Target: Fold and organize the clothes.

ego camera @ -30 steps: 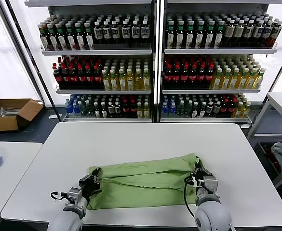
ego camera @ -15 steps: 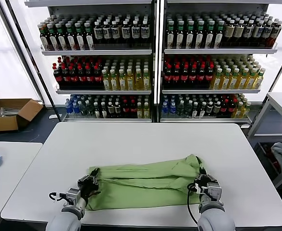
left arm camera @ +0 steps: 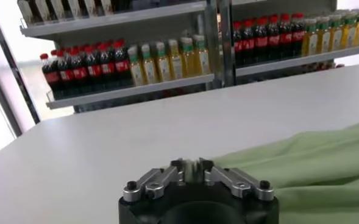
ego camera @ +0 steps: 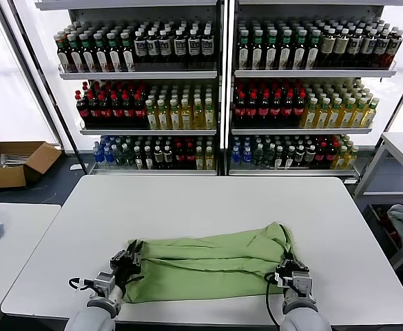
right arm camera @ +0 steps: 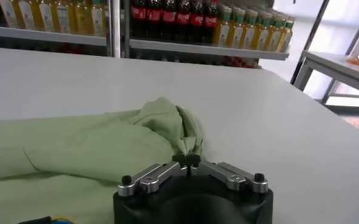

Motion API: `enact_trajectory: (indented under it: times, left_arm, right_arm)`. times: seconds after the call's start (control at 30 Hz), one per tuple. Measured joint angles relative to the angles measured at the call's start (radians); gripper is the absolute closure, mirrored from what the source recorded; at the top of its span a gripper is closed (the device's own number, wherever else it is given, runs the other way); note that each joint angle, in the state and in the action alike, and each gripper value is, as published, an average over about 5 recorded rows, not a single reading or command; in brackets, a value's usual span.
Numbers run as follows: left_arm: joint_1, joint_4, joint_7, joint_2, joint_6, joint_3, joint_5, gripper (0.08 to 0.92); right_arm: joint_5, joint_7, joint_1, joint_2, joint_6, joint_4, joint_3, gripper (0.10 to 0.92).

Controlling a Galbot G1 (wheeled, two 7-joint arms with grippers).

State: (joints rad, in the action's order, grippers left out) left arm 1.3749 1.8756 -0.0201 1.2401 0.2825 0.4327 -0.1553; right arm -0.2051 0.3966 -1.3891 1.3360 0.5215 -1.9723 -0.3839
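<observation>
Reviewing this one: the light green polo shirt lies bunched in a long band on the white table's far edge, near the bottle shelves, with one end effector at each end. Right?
Not quite. The head view shows the light green polo shirt on the white table along its near edge, away from the bottle shelves. The left end effector and right end effector sit at its ends.

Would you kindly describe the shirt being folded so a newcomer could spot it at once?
Start at the big white table before the drink shelves. Along its near edge lies a light green shirt, folded into a long band. It is the only cloth on that table.
</observation>
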Motion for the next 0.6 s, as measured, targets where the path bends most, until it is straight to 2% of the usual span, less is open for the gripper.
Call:
enact_trajectory:
  times: [0.17, 0.6]
  left_arm:
    - [0.012, 0.034, -0.003, 0.010, -0.008, -0.001, 0.026, 0.573]
    - [0.066, 0.123, -0.043, 0.053, 0.017, 0.038, 0.062, 0.213]
  right_arm:
    - [-0.014, -0.008, -0.013, -0.006, -0.018, -0.039, -0.013, 0.655]
    - [-0.033, -0.009, -0.025, -0.033, -0.065, -0.198, -0.042, 0.283]
